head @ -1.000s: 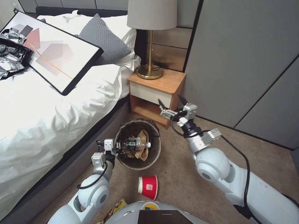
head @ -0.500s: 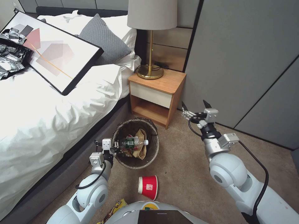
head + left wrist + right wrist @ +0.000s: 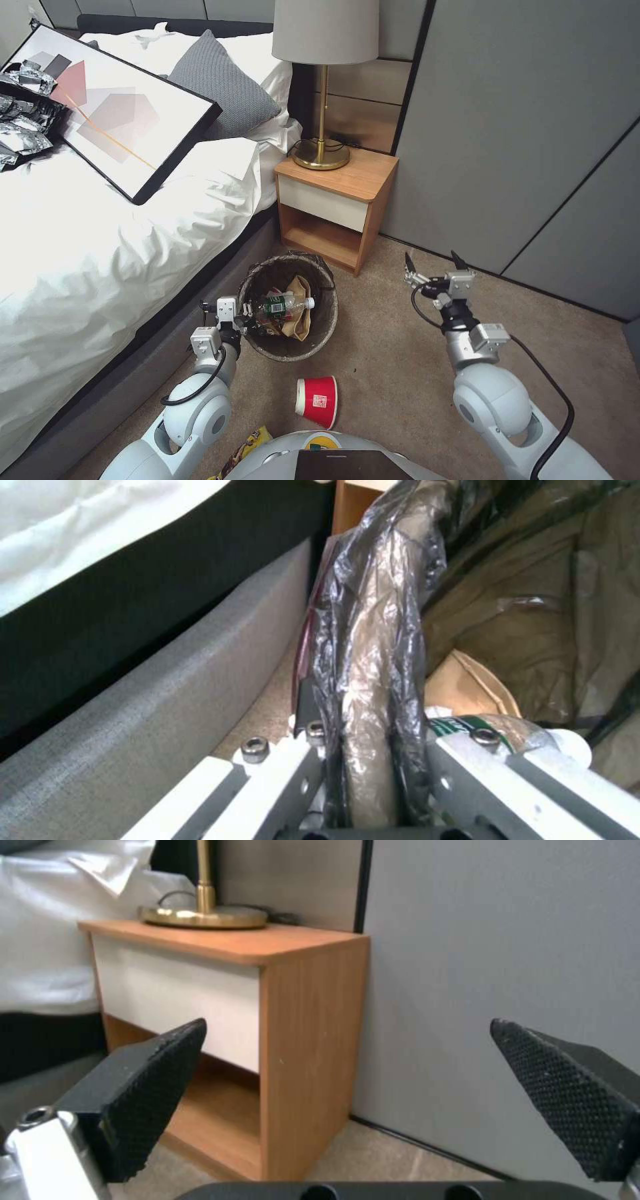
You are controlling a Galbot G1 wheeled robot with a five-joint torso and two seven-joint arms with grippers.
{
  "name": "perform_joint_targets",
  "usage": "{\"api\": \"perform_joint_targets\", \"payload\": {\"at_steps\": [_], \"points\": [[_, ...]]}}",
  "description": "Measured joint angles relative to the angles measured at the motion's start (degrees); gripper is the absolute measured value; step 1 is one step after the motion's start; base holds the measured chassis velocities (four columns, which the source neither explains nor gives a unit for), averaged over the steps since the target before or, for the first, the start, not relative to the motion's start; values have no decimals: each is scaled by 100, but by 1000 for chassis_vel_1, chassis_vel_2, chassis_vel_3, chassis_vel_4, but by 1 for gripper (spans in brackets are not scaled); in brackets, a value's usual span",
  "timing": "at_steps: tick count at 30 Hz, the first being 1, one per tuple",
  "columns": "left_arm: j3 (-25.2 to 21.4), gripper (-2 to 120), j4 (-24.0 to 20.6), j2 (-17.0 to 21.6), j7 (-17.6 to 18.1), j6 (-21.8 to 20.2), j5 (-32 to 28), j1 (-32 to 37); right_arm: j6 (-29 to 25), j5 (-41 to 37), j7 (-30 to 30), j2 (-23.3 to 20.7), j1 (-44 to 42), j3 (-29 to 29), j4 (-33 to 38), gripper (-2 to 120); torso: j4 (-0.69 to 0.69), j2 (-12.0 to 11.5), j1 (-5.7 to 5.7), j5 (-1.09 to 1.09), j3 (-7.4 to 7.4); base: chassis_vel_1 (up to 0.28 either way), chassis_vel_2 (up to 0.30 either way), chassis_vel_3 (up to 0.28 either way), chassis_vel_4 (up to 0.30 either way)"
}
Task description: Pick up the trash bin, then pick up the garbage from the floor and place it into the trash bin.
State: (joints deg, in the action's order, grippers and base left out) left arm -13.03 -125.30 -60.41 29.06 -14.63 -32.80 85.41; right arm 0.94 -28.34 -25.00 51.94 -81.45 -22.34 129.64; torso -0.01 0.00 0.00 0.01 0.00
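The trash bin (image 3: 261, 343), round with a dark bag liner over its rim, stands between the bed and the nightstand. My left gripper (image 3: 245, 319) is shut on its near-left rim (image 3: 370, 680). Inside lie a green-labelled clear bottle (image 3: 283, 306), a crumpled brown paper bag (image 3: 301, 313) and other garbage. A red-and-white paper cup (image 3: 317, 401) lies on its side on the carpet in front of the bin. A yellow snack wrapper (image 3: 241, 452) pokes out by my base. My right gripper (image 3: 433, 261) hangs open and empty above the carpet to the right of the nightstand, its pads (image 3: 150, 1090) wide apart.
A wooden nightstand (image 3: 333, 200) with a brass lamp (image 3: 322, 100) stands behind the bin. The bed (image 3: 100, 233) with a framed picture (image 3: 113, 110) and grey pillow (image 3: 220, 83) runs along the left. Grey wall panels (image 3: 533, 133) close off the right. Open carpet (image 3: 393, 353) lies between the arms.
My right arm has swung right and back toward me, away from the nightstand's front, gripper still open. The bin and left gripper shifted slightly left.
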Motion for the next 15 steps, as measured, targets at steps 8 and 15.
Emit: {"api": "perform_joint_targets", "payload": {"at_steps": [8,15], "points": [[-8,0,19,-15,4,11,44,12,-189,309,86,197,-349,-149,-180,100,-1,0,0,0,0,0,0,0,0],[-22,0,13,-42,24,24,67,34,-465,863,211,488,-831,-223,-416,100,-1,0,0,-2,0,0,0,0,0]]}}
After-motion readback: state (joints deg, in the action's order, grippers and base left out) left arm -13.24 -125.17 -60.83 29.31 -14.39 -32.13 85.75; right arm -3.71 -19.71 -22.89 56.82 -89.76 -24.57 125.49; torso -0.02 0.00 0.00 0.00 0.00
